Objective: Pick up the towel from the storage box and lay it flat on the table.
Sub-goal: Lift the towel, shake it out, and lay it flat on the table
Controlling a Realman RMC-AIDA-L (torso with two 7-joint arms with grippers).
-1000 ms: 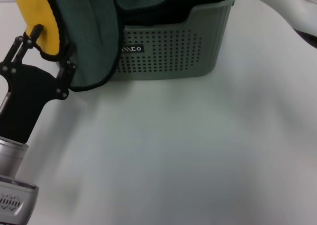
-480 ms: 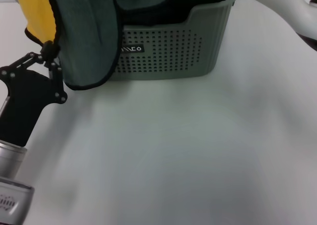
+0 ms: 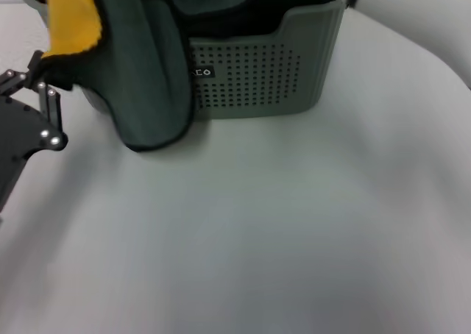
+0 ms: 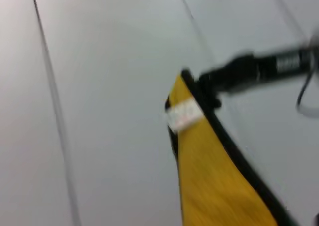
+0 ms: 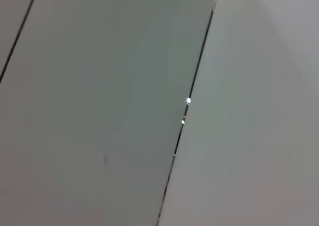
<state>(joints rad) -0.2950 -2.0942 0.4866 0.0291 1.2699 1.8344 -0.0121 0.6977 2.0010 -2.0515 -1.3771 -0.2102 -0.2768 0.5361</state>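
The towel (image 3: 147,69) hangs from above the picture, grey-green side out, draped over the left front of the storage box (image 3: 257,76). Its yellow side (image 3: 72,18) shows at the upper left. My left gripper (image 3: 43,70) is at the far left, shut on the towel's black-edged yellow corner. In the left wrist view the yellow cloth (image 4: 214,176) shows with black edging and a white tag (image 4: 184,114). Of my right arm only a white link (image 3: 419,10) shows at the top right; its gripper is out of view. The white table (image 3: 280,224) lies below.
A dark cloth (image 3: 235,18) lies inside the box behind its dipped front rim. The box stands at the back of the table. The right wrist view shows only pale panels with a dark seam (image 5: 184,116).
My left gripper has moved left and away, its fingers still in the picture, with the yellow corner in it. The hanging grey-green fold has swung right, partly covering the box's label.
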